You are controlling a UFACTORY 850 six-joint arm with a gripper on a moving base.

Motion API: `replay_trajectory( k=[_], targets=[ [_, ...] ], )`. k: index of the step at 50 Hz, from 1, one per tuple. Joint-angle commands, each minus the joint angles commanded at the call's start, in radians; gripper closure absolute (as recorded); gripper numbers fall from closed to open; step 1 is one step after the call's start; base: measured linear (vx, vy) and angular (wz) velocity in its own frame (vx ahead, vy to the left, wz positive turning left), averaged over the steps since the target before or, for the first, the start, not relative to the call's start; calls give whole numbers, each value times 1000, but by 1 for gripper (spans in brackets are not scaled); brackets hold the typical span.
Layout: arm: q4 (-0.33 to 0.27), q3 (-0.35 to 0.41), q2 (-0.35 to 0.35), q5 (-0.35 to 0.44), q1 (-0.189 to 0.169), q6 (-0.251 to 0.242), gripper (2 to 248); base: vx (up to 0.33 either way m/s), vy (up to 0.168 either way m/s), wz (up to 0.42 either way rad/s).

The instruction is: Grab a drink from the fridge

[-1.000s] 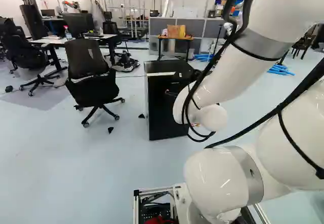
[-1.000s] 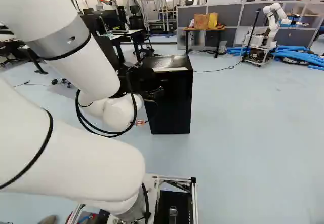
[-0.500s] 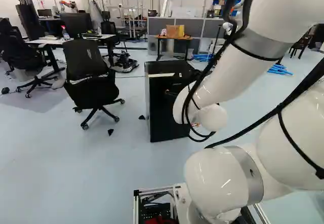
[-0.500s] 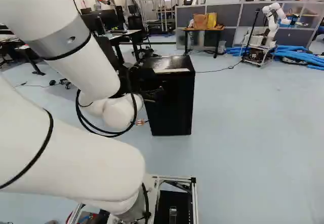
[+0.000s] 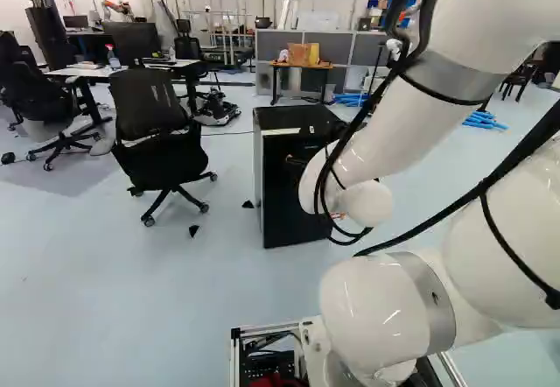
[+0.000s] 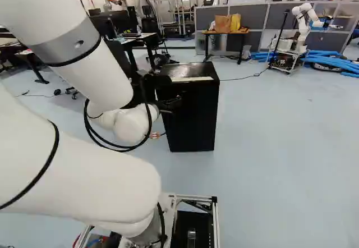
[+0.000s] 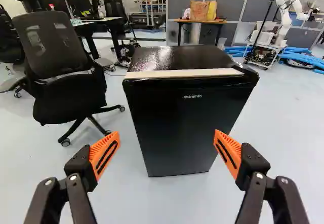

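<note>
The black fridge (image 7: 190, 122) stands upright with its door closed and a pale strip along its top front edge. In the right base view my gripper (image 6: 170, 104) is a dark shape in front of the fridge (image 6: 193, 113), partly hidden by the arm and hard to tell from the black body. From the wrist, the gripper (image 7: 166, 137) shows its orange pads spread wide, nothing held, the fridge front ahead between them. In the left base view the arm covers part of the fridge (image 5: 284, 194). No drink shows at the fridge.
A black office chair (image 7: 66, 87) stands beside the fridge, on its left. Farther back are desks (image 5: 87, 70), a small table with bags (image 6: 224, 33), grey partitions (image 6: 269, 21), blue tubes (image 6: 331, 63) and another robot (image 6: 303, 29). Small black pieces (image 5: 193, 230) lie near the chair.
The base has moved slightly ahead and to the left: fridge and chair slide against the far background and sit lower in the left base view. The arm holds its pose.
</note>
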Motion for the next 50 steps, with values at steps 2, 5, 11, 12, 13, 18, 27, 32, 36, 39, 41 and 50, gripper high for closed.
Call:
replay_trajectory(
  k=[2,5,11,12,13,18,27,32,36,39,41,50],
  targets=[
    [0,0,0,0,0,0,3,30,46,-4],
    [0,0,0,0,0,0,3,34,53,-9],
    [0,0,0,0,0,0,3,36,55,-9],
    [0,0,0,0,0,0,3,36,56,-7],
    [0,0,0,0,0,0,3,41,65,-13],
    [0,0,0,0,0,0,3,42,65,-8],
    [0,0,0,0,0,0,3,53,69,-11],
    [0,0,0,0,0,0,3,49,64,-6],
    [0,0,0,0,0,0,3,52,65,-12],
    [0,0,0,0,0,0,3,48,61,-7],
    [0,0,0,0,0,0,3,44,56,-6],
    [0,0,0,0,0,0,3,45,58,-10]
  ],
)
